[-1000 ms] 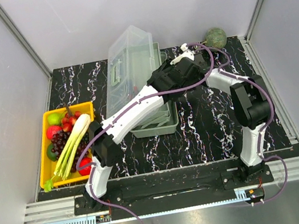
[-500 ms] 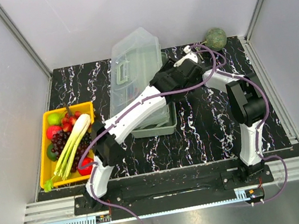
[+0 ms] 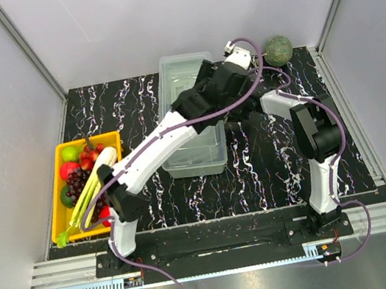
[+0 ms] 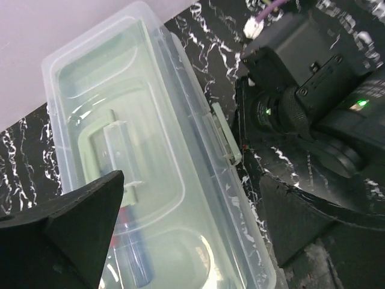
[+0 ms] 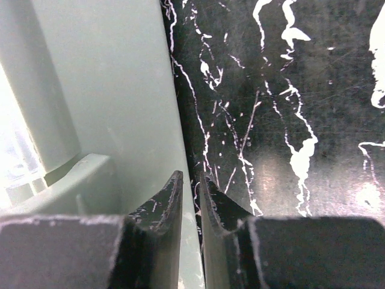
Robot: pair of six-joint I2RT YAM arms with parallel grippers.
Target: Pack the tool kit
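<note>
At the left of the table [image 3: 270,157], black with white marbling: yellow tray [image 3: 57,207] of produce. It holds a green apple [image 3: 69,153], red fruit, dark grapes [image 3: 76,184] and a leek [image 3: 99,177] laid along its length. The tray sits well apart from the tool kit.

Centre: tool kit [image 3: 195,155] flat on the table, long axis running away from the arm bases. The translucent lid [image 4: 174,120] is down over the pale grey-green base. The pale green handle [image 4: 90,161] lies folded into its recess in the lid. Through the lid a blue shape [image 4: 136,257] and a small red patch [image 4: 123,214] show; I cannot tell which tools they are. A pale green latch [image 4: 226,136] sits on the right long side, sticking out from the wall.

Left arm reaches diagonally from its base across the box, wrist above the far half. Left gripper [image 4: 191,188]: fingers spread wide, one at each side of the wrist view, hovering above the lid. Nothing is between them and they do not touch it.

Right of the box: right arm folded back toward the kit, its black wrist just beside the latch side, green lights lit on the housing. Right gripper [image 5: 191,178]: tips low at the table, hard against the foot of the box's right wall, only a thin slit between them. I cannot tell whether they pinch the edge or merely rest beside it.

Far right corner: round green melon [image 3: 279,49], on the table, apart from both arms.
</note>
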